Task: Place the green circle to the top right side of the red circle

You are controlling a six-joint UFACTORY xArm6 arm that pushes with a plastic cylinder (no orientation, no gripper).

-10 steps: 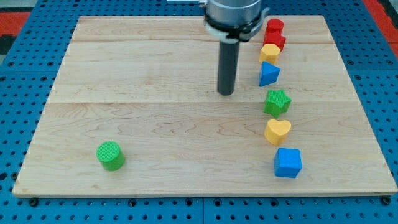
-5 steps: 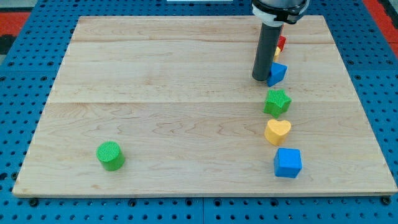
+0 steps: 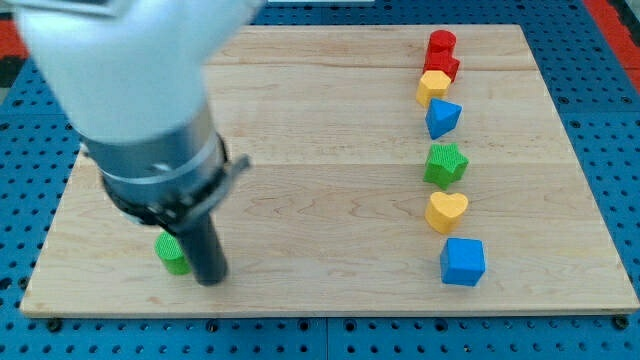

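Note:
The green circle (image 3: 172,254) sits near the board's bottom left, partly hidden behind my rod. My tip (image 3: 209,280) rests on the board just to the right of it and slightly below, touching or nearly touching it. The red circle (image 3: 441,43) is at the view's top right, at the head of a column of blocks, with another red block (image 3: 446,66) right below it.
Down the right side stand a yellow block (image 3: 432,86), a blue triangle-like block (image 3: 442,118), a green star (image 3: 446,164), a yellow heart (image 3: 446,211) and a blue cube (image 3: 462,262). The arm's large body (image 3: 130,90) covers the board's upper left.
My tip has swept from the top right, beside the blue triangle block, across the board to the bottom left next to the green circle. The blue triangle block has moved slightly to the right; the other blocks have not visibly moved.

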